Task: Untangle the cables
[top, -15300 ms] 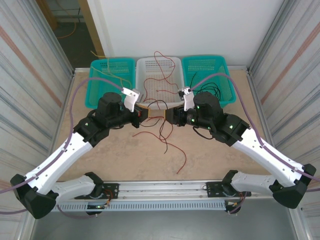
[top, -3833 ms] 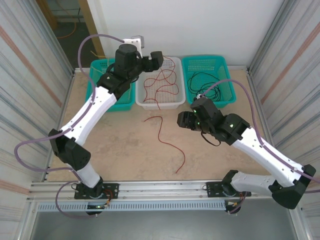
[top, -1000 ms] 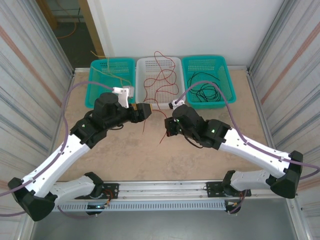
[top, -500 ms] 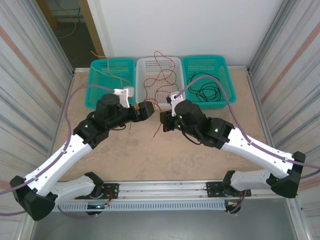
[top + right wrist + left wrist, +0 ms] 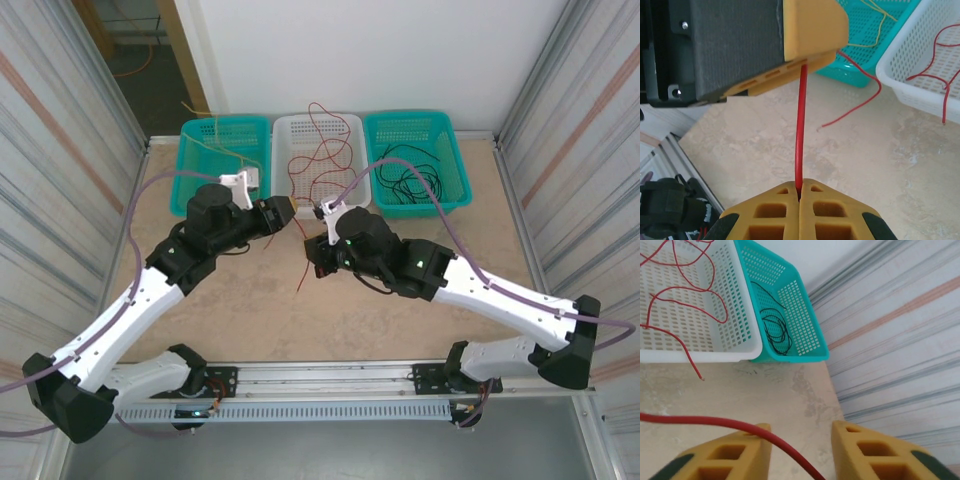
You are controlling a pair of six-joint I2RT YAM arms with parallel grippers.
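Right gripper pinched tight on the red cable, left gripper jaws apart (the cable passing between them)

Your L arm comes up from its base at bottom-left, elbow bent, forearm angled in twd table centre. R arm comes in from bottom-right, forearm stretched across, wrist turned twd the L one. Both wrists sit close together mid-table, grippers facing each other, near but apart. L gripper: jaws apart w/ a clear gap btwn the yellow fingers. R gripper: pads pressed tight together, pinching a red cable that runs straight to your L gripper's finger
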